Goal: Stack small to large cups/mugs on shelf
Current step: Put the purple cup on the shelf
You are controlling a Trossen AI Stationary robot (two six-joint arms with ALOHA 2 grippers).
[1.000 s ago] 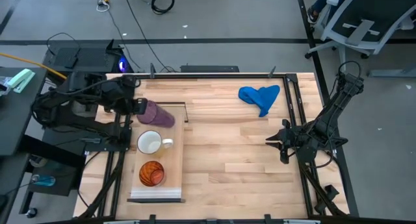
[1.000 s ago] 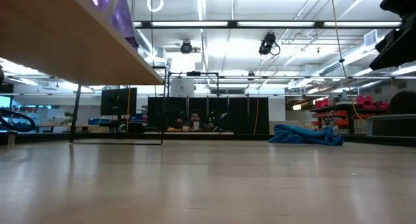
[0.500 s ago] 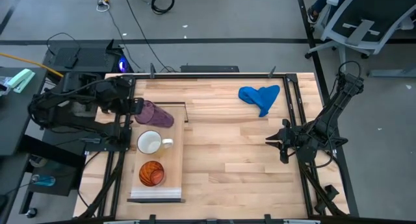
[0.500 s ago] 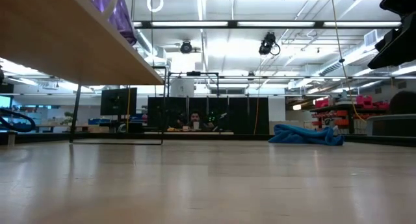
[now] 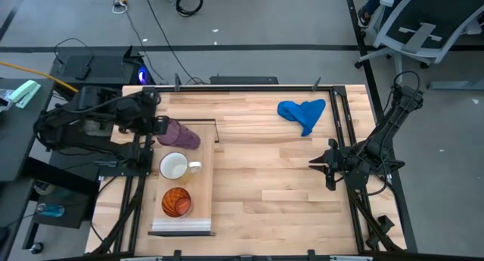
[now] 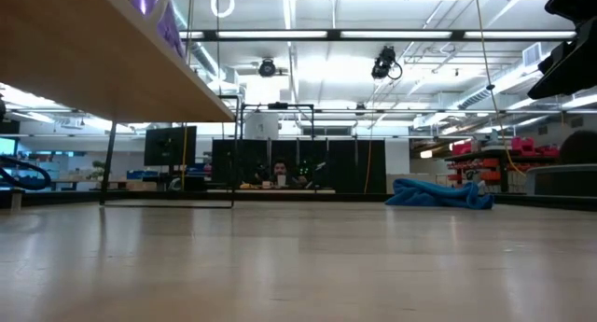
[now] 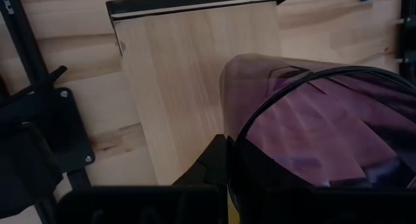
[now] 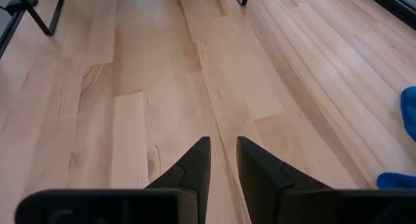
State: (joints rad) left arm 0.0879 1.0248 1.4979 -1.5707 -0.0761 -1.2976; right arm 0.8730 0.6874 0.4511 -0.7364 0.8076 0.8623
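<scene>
The translucent purple tumbler (image 5: 183, 134) is held tilted, mouth up, over the far end of the pale wooden shelf (image 5: 200, 185), its mouth toward my left gripper (image 5: 156, 125), which is shut on it. The tumbler also shows in the left wrist view (image 7: 325, 126) and the low view (image 6: 159, 9). The white mug (image 5: 174, 167) stands upright on the middle of the shelf. The orange-red cup (image 5: 176, 202) stands upright nearer the shelf's white-edged near end. My right gripper (image 5: 316, 164) hangs open and empty over the table's right part (image 8: 223, 143). My left gripper holds the tumbler at its mouth end (image 7: 237, 130), coming steeply down from the table's left side. One finger (image 7: 211, 160) lies on the outside of the wall; the tumbler hides the other. The tumbler is tilted, mouth up, over the shelf; whether it touches the board I cannot tell.
A blue cloth (image 5: 302, 112) lies at the table's far right. The shelf's thin dark metal frame (image 5: 215, 128) stands at its far end, beside the tumbler. Bare tabletop (image 5: 272, 178) lies between the shelf and my right arm.
My left gripper has drawn a little toward the table's left edge with the purple tumbler, which stays tilted, mouth up, in the hold.
</scene>
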